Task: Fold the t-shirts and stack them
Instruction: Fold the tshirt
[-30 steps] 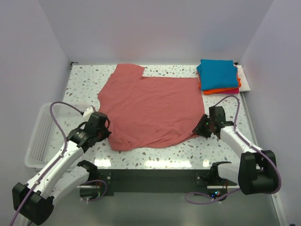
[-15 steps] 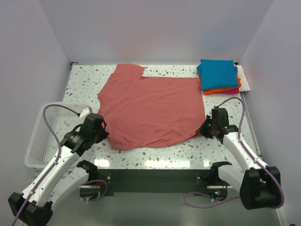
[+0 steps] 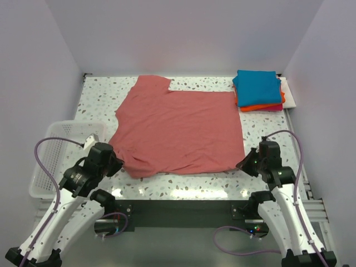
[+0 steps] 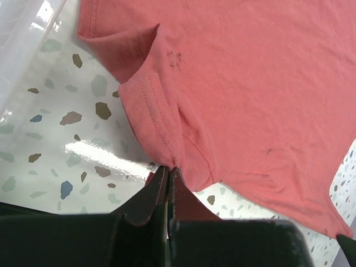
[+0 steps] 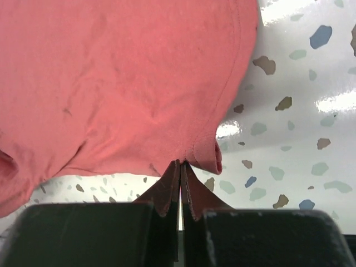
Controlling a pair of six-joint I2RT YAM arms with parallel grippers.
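A large dusty-red t-shirt lies spread on the speckled table. My left gripper is shut on its near left corner, where the hem bunches at my fingertips. My right gripper is shut on its near right corner. At the back right a folded teal-blue shirt tops a stack, with an orange one and a magenta edge under it.
A white mesh basket stands at the table's left edge, close to my left arm; its rim shows in the left wrist view. A white board lies under the stack. Walls close in on three sides.
Both grippers have pulled back toward the near edge, dragging the red shirt's near corners with them. The near hem now lies straighter and the shirt flatter.
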